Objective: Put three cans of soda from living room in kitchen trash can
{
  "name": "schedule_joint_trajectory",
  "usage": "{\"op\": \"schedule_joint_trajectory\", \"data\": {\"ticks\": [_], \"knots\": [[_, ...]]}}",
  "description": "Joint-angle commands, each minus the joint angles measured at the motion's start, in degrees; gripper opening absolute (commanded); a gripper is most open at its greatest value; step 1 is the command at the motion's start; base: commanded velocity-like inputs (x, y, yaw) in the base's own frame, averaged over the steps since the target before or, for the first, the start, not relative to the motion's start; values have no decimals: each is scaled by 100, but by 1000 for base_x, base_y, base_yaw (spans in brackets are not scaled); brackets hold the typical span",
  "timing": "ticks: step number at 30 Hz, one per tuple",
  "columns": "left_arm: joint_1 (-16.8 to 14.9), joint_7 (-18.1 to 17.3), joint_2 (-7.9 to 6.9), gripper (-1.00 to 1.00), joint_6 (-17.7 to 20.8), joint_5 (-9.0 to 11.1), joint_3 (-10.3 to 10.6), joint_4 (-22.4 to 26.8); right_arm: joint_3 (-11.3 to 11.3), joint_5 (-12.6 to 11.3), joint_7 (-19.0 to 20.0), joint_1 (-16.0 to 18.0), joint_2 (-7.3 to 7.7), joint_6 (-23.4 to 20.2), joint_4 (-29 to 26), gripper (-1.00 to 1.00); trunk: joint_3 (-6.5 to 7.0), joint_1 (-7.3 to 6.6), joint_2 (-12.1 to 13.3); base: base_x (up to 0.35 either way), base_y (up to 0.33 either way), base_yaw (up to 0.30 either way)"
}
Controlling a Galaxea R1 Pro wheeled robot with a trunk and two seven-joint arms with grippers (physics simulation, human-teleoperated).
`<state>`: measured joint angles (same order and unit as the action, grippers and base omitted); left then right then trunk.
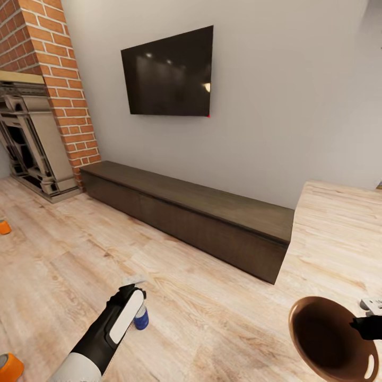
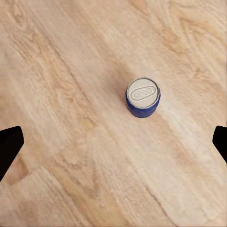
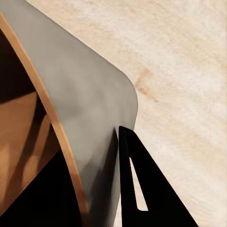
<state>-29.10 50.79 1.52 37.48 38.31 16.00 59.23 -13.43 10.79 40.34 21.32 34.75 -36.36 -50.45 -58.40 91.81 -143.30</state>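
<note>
A blue soda can stands upright on the living room's wood floor, light, rigid and slick-sided, best pinched across its middle. The left gripper hovers above, fingers spread wide; the right gripper clamps the trash can's rim.

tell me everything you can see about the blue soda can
The blue soda can is a short cylinder with a deep blue side and a grey-white top bearing an oval stamped tab area. It stands upright on the light wood floor, looks closed and undented, and nothing touches it. The left gripper hovers above it, open, fingertips wide apart. In the head view it sits just beside the left arm's end.
</note>
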Motion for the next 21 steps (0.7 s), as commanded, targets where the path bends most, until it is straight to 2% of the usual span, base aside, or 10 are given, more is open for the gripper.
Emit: {"op": "schedule_joint_trajectory", "data": {"ticks": [1, 3, 6, 18, 21], "knots": [[-4, -49, -8, 100, -7, 2, 6, -29, -4, -42, 9, 4, 5, -9, -2, -100, 1, 0, 0, 13, 0, -1], [-12, -369, -35, 100, -24, -6, 16, -189, -8, -42, 11, 4, 21, -10, -5, -100, 1, 0, 0, 136, 0, -1], [-15, -651, -49, 100, -34, -31, 21, -348, -10, -47, 13, 4, 33, -11, -8, -100, 1, 0, 0, 254, 0, 0], [7, -806, -68, 100, -60, -39, 9, -449, -11, -46, 9, 4, 41, -11, -9, -100, 1, 0, 0, 332, 0, 0], [9, -877, -67, 100, -64, -37, -9, -606, -11, -47, 9, 4, 41, -11, -9, -100, 1, 0, 0, 343, 0, 0]]}}
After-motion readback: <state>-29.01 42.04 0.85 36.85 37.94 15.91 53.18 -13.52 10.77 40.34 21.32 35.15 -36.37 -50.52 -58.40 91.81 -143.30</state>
